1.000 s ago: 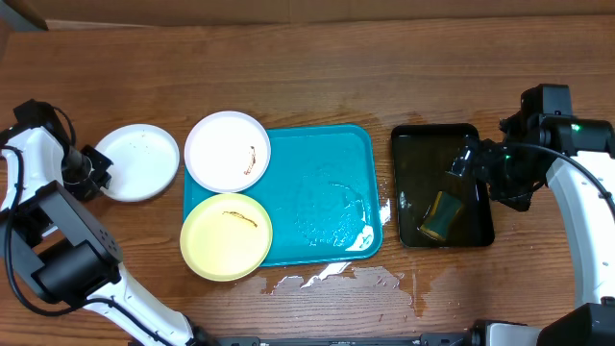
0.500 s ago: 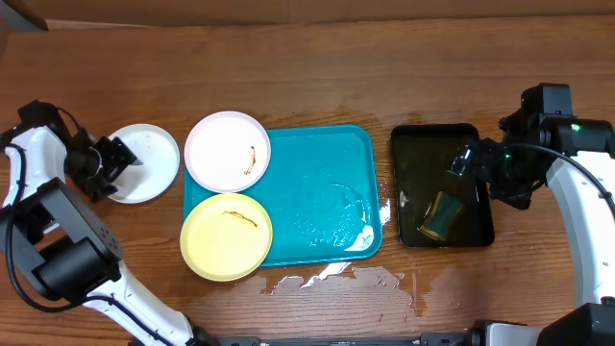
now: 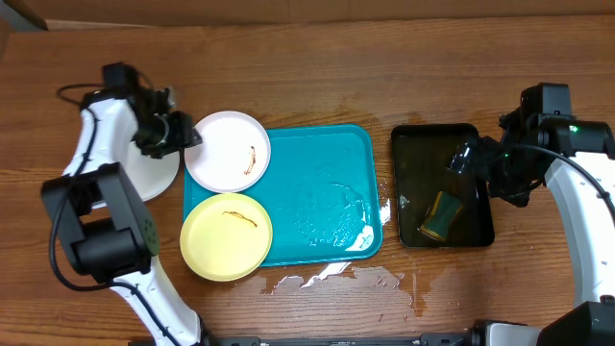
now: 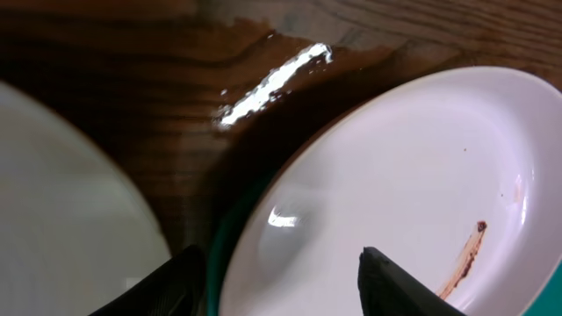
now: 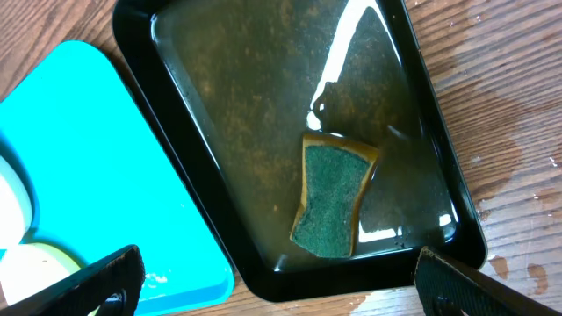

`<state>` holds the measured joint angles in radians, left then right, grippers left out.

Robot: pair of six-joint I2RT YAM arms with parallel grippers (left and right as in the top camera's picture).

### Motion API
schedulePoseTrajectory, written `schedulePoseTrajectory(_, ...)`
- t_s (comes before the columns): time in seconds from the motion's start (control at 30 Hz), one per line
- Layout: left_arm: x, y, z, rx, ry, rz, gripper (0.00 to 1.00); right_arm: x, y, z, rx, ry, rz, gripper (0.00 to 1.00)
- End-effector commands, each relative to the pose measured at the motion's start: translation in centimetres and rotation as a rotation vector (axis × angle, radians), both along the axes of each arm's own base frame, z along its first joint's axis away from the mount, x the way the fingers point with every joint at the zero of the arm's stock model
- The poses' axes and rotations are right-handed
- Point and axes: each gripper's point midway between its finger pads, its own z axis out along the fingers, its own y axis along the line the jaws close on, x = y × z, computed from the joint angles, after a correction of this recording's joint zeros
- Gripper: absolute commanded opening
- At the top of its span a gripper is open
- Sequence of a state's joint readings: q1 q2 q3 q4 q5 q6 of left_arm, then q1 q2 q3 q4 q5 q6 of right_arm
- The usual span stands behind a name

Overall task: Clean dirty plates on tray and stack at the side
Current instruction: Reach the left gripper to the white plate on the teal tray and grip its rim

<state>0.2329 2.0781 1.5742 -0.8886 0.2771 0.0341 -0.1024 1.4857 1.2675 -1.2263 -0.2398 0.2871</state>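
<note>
White round plate (image 3: 227, 151) sat on the back-left corner of the large turquoise plastic tray (image 3: 322, 192), overhanging its rim, with a thin dark smear on its right half. The pale yellow round plate (image 3: 226, 235) sat on the front-left corner, also overhanging and also smeared. My read: neither was cleaned yet. The second white plate (image 3: 159, 178) lay off the tray on the wooden table (image 3: 307, 77), just left of the first one. It looked like the start of the stack, so roughly one of three done and two wipes plus two stackings left. Left gripper (image 4: 277, 259) hovered at the smeared white plate's left rim with its fingers apart, clamped on nothing. Right gripper (image 5: 281, 281) hung over the small black rectangular tray (image 5: 246, 105), fingers wide apart and empty. The green sponge (image 5: 334, 197) lay in the murky water there, not picked up. Hard to tell: the left arm covered most of the side plate, so its cleanliness was unconfirmed. I couldn't tell whether the left fingers touched the rim. A wet patch (image 3: 336, 279) on the table by the tray's front edge was glare-washed.
</note>
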Motion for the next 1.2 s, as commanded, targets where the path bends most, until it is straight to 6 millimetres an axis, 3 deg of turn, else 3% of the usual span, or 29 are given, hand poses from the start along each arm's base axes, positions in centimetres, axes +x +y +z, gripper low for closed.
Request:
schedulePoseTrajectory(0.0, 0.5, 0.3, -0.8, 0.14, 0.003, -0.054, 0.56, -0.1, 0.2, 0.0, 0.006, -0.002, 0.009, 1.0)
schedulePoseTrajectory(0.3, 0.8, -2.3, -0.9, 0.185, 0.006, -0.114, 0.5, -0.2, 0.2, 0.0, 0.006, 0.001, 0.009, 1.0)
schedulePoseTrajectory(0.6, -0.9, -6.6, -0.6, -0.021, 0.064, -0.118, 0.4, -0.2, 0.2, -0.1, 0.007, 0.005, 0.009, 1.0)
schedulePoseTrajectory(1.17, -3.8, -14.8, -1.6, -0.03, 0.148, -0.266, 0.43, -0.6, 0.2, -0.1, 0.01, 0.021, 0.009, 1.0)
